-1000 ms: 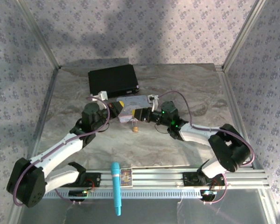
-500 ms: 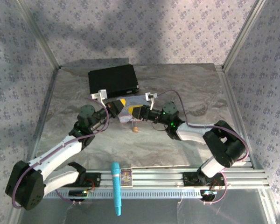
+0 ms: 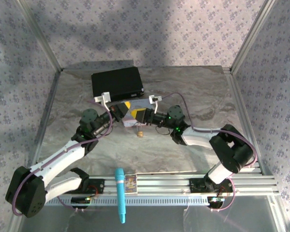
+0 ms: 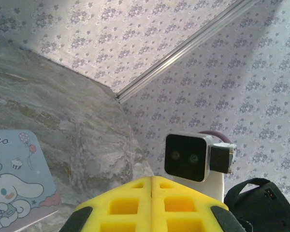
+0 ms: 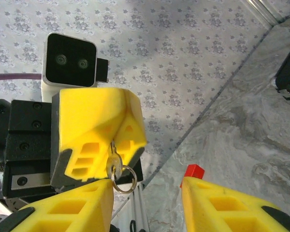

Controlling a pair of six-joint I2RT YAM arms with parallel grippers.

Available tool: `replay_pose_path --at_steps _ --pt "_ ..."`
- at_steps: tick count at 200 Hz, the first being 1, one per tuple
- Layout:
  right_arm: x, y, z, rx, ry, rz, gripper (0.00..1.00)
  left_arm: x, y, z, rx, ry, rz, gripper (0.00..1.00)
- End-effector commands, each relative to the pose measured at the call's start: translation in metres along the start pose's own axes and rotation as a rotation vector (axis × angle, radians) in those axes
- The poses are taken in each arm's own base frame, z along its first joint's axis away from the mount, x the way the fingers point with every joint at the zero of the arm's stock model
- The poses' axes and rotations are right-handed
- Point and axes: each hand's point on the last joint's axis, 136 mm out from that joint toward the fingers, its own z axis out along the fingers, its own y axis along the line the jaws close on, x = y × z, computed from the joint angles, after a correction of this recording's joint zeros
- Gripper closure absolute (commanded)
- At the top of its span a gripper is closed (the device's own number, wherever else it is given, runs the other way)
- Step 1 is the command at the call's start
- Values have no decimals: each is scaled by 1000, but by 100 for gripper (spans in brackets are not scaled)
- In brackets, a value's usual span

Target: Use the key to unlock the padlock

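Note:
In the right wrist view the left gripper's yellow fingers (image 5: pixel 99 123) are shut on the key (image 5: pixel 114 162). Its silvery head and split ring (image 5: pixel 123 178) hang out below them. My right gripper (image 5: pixel 147 195) faces it, open, and the ring lies just beside its left finger (image 5: pixel 75 208). From above, the left gripper (image 3: pixel 122 112) and the right gripper (image 3: pixel 144 116) meet nose to nose over the table's middle. A tiny brass-coloured piece, the padlock (image 3: pixel 140 134) as far as I can tell, lies on the table just in front of them. The left wrist view shows its fingers (image 4: pixel 152 205) pressed together.
A pastel tin (image 3: pixel 137 105) lies right behind the grippers, with a black box (image 3: pixel 117 82) further back. A teal pen (image 3: pixel 120 194) and a small card (image 3: pixel 130 182) rest on the front rail. Patterned walls close in the table on three sides.
Both wrists have shifted a little away from the near edge and leftward, staying face to face. The right gripper's jaws have narrowed. The left gripper stays shut on the key.

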Motion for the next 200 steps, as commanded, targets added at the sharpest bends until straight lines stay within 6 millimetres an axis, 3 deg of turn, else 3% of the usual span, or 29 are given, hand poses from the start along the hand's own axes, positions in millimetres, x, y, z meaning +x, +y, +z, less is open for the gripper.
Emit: replay_pose_path --at_steps 1,99,131,177,189,200 --pt "-8 15 8 -66 -10 -19 58 -1 -16 -2 57 -4 16 100" --pt "-8 17 14 -88 7 8 74 2 -15 1 50 2 1 100" --pt "-6 18 16 -96 19 18 86 4 -10 2 32 1 -8 100" --pt "-2 11 10 -72 17 39 88 2 -5 -2 6 -20 -19 100" --pt "-1 9 8 -64 14 42 99 1 -3 -3 -5 -24 -21 100" --pt "0 8 6 -56 11 45 100 0 -3 -3 -8 -29 -21 100"
